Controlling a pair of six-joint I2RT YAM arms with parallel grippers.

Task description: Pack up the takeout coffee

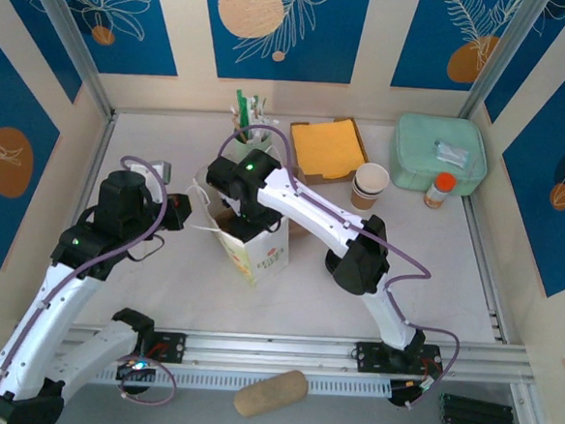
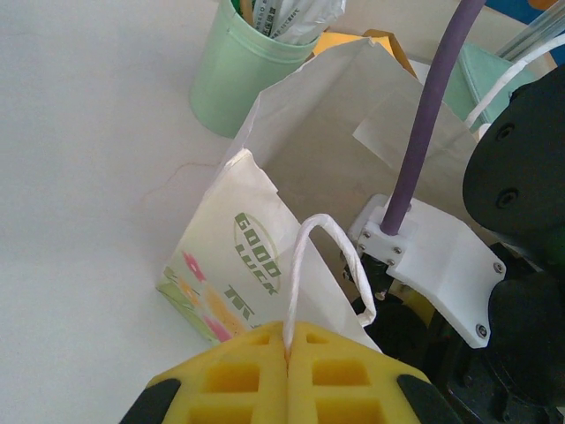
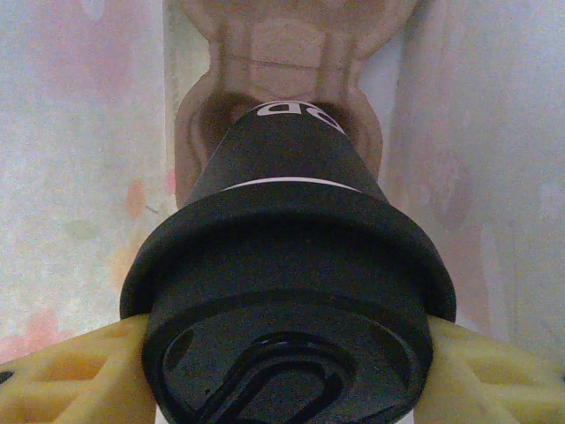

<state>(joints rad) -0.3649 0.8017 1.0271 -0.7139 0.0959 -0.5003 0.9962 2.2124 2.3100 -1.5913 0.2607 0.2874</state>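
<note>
On the table in the top view, the left gripper [image 1: 179, 212] sits just left of the paper bag [image 1: 260, 254] and the right arm [image 1: 312, 209] reaches down into it. Left wrist: yellow pads [image 2: 238, 375] are pinched tight on the bag's white handle [image 2: 305, 256]. Right wrist: the right gripper [image 3: 282, 371] is clamped around the takeout coffee's black lid, inside the bag. The cup's base is at a pulp tray [image 3: 282, 53] pocket ahead of the fingers.

The takeout coffee [image 3: 287, 185] is inside the paper bag [image 1: 260, 254], over the cup carrier [image 3: 291, 44].
</note>
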